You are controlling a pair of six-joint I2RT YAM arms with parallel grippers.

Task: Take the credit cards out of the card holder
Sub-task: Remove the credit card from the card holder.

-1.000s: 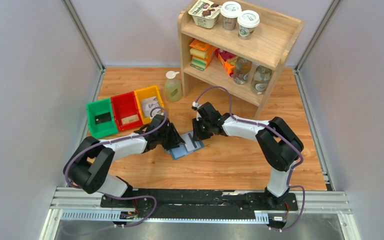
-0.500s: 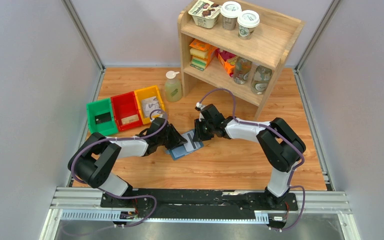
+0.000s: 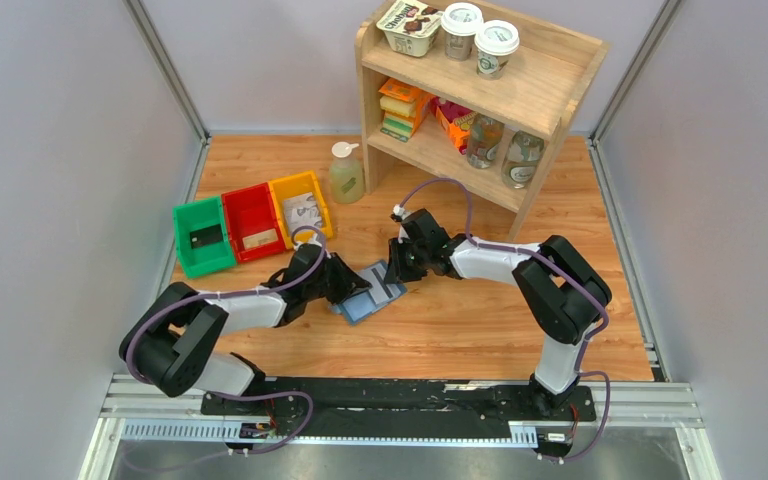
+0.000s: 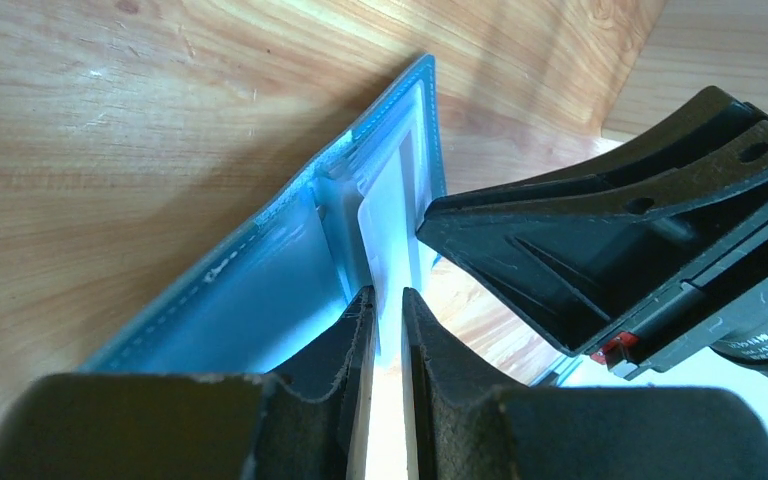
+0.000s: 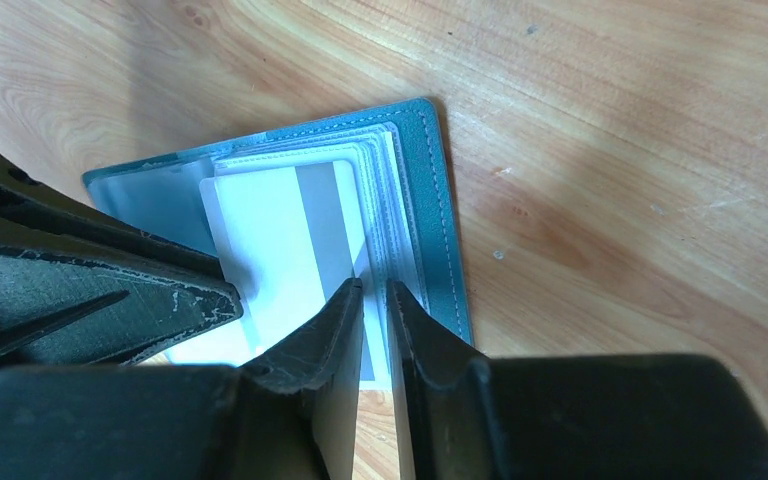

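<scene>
The blue-grey card holder (image 3: 365,300) lies open on the wooden table between my two grippers. A white credit card (image 5: 280,250) with a grey stripe sticks part way out of its pockets. My left gripper (image 3: 345,285) is shut on that card, which shows edge-on (image 4: 385,215) running between its jaws (image 4: 385,300). My right gripper (image 3: 398,275) is shut, its tips (image 5: 375,290) pressing down on the holder's pocket side (image 5: 430,200). The left gripper's finger (image 5: 110,290) lies over the card's near corner.
Green (image 3: 203,237), red (image 3: 253,225) and yellow (image 3: 300,208) bins stand at the left, each with a card inside. A soap bottle (image 3: 346,175) and a wooden shelf (image 3: 480,90) with jars and boxes stand behind.
My left gripper has closed on the card, which is still in the holder. My right gripper came down onto the holder and stays there.
</scene>
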